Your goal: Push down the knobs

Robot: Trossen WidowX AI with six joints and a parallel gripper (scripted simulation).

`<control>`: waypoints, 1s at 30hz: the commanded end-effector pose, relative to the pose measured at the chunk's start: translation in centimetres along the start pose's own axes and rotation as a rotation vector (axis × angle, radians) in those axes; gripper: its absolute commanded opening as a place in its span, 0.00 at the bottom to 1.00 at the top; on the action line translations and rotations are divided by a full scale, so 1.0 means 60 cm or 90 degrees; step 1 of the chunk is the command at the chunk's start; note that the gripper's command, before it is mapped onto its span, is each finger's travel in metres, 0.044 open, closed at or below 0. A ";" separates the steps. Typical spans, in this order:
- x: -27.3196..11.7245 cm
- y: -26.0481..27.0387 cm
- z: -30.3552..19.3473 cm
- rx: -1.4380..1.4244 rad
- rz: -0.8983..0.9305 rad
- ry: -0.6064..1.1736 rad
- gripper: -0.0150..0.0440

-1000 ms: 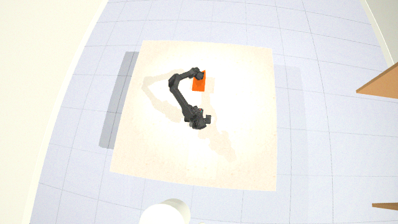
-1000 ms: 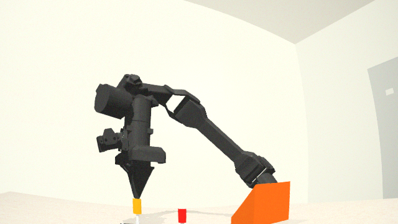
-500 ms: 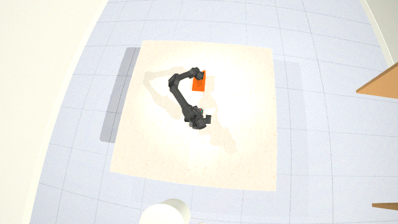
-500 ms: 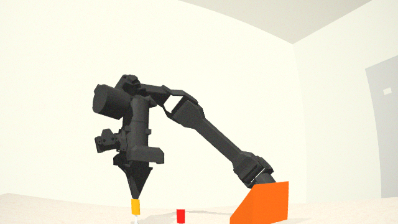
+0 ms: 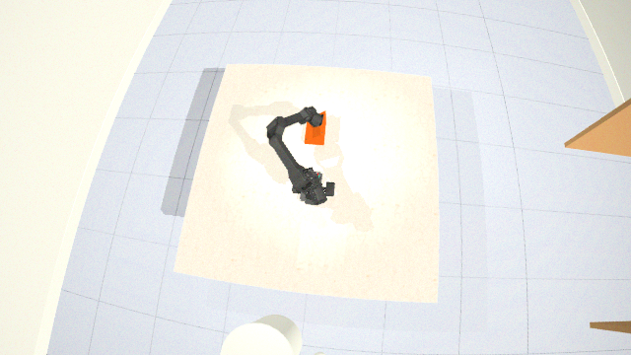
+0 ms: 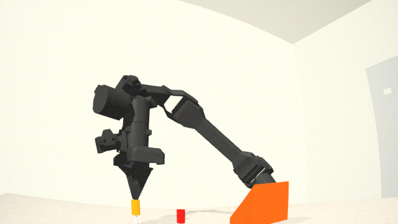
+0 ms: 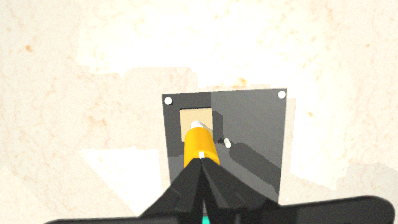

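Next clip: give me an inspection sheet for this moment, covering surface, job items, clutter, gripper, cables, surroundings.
Surface: pale speckled table top, lit unevenly.
Job's things: dark circuit board; yellow knob raised on its white shaft above a tan potentiometer; red knob apart, to one side.
Clutter: nothing seen.
Gripper: gripper shut, holding nothing, its tip at the yellow knob's top.
Cables: nothing seen.
Surroundings: orange block at the arm's base; white cylinder on the floor; wooden shelf edge.

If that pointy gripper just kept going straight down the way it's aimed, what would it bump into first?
The yellow knob. The shut gripper points straight down with its tip right at the knob's top, seemingly touching it already. Below the knob lies the circuit board.
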State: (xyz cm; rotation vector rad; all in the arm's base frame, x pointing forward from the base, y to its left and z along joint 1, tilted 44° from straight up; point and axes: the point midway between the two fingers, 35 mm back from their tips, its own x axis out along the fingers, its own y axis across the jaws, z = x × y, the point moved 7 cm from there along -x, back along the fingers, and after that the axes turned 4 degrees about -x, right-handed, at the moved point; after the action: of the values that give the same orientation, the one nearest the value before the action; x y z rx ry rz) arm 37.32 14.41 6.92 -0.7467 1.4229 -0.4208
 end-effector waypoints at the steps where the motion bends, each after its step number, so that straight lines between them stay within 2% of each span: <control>1: 0.008 -0.002 0.001 0.001 -0.001 0.002 0.25; 30: 0.027 -0.002 0.001 0.001 -0.002 0.002 0.25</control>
State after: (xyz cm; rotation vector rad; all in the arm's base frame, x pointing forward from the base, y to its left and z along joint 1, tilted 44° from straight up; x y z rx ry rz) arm 37.16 14.23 6.67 -0.7536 1.4135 -0.4065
